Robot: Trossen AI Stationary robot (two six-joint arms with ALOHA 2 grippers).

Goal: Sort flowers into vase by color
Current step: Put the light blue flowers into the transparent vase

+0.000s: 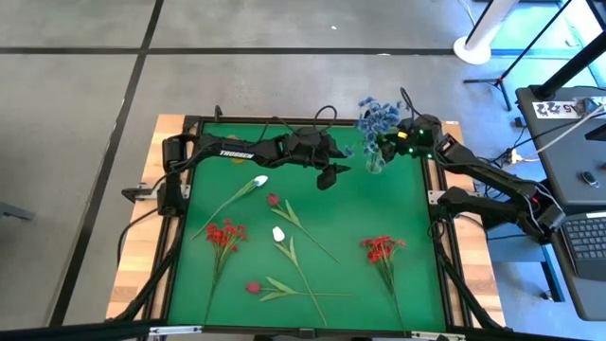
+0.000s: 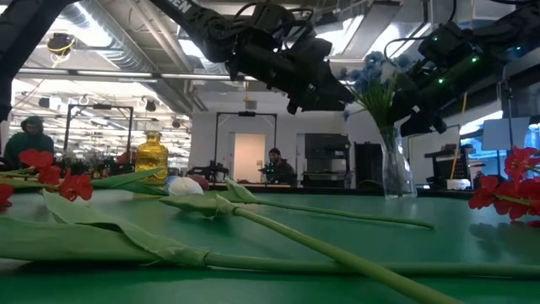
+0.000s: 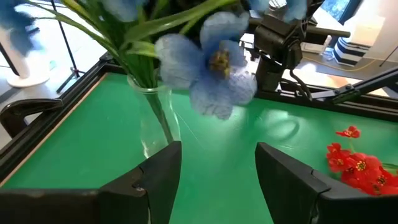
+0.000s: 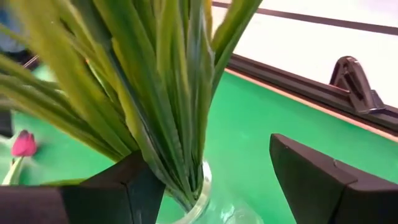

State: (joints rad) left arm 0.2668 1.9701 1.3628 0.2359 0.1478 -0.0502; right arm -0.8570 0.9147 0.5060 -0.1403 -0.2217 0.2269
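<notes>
A clear glass vase (image 1: pixel 376 163) (image 2: pixel 392 169) stands near the table's far right corner. Blue flowers (image 1: pixel 377 114) (image 3: pixel 214 68) stand in it on green leafy stems (image 4: pixel 155 93). My right gripper (image 1: pixel 393 142) (image 4: pixel 205 152) is open, a finger on either side of the stems just above the vase's mouth (image 4: pixel 199 196). My left gripper (image 1: pixel 331 175) (image 3: pixel 217 155) hangs open to the vase's left, above the table, and holds nothing. Two white tulips (image 1: pixel 260 180) (image 1: pixel 278 233), two red clusters (image 1: pixel 225 232) (image 1: pixel 382 248) and two dark red-pink buds (image 1: pixel 273 200) (image 1: pixel 253 287) lie flat on the mat. My right gripper has one finger (image 4: pixel 134 183) right beside the outer leaves (image 4: pixel 152 155) of the blue flowers, slanting down from the table's right. I cannot tell whether it touches them. The other finger (image 4: pixel 311 174) stands apart from them.
A raised black frame (image 1: pixel 431 204) rims the green mat (image 1: pixel 350 213). The loose stems lie across the middle and near half. Bare mat shows between the vase and the right red cluster. People (image 2: pixel 274 165) show in the room behind, and a gold vase stands at the mat's far left, under my left arm.
</notes>
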